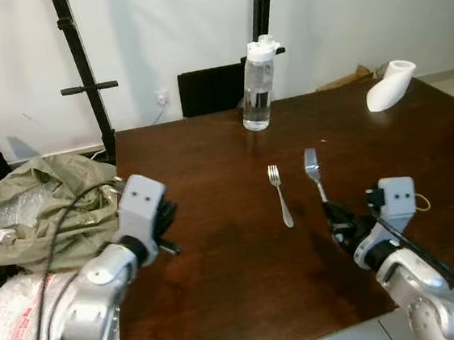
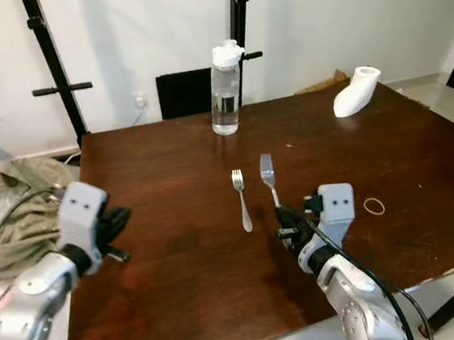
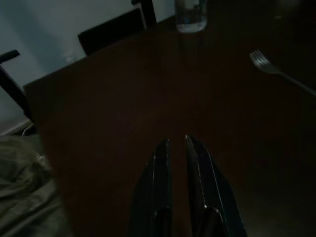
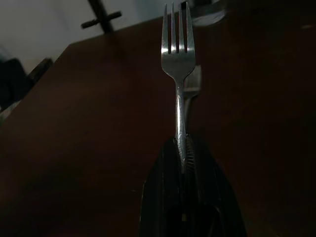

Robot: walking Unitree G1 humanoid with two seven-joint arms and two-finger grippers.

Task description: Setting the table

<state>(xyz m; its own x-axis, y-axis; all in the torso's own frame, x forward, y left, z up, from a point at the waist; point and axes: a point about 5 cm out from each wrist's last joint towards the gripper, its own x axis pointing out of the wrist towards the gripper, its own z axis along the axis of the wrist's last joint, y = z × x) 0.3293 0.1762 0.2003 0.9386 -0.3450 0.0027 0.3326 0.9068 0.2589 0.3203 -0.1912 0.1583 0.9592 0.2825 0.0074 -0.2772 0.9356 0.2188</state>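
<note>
The right tool [image 1: 335,217] is clamped on a fork's [image 4: 178,59] handle around the counter's [image 1: 223,284] middle. A second fork [image 1: 281,194] lies just beside. The left tool [image 3: 177,148], nearly closed and empty, hovers above bare counter.

bright head views — dim wrist views

You see a dark brown wooden table [image 1: 221,268] with a smooth, softly glossy top, and on it two shiny metal pieces: a polished fork [image 1: 280,194] lying flat, and a second fork [image 4: 178,74] whose bright steel handle sits between the matt black fingers of the right gripper [image 4: 183,153]. The water bottle [image 1: 259,85] looks like clear plastic with a white plastic cap. Beside the table you have crumpled olive cloth [image 1: 28,211], matt and creased.
</note>
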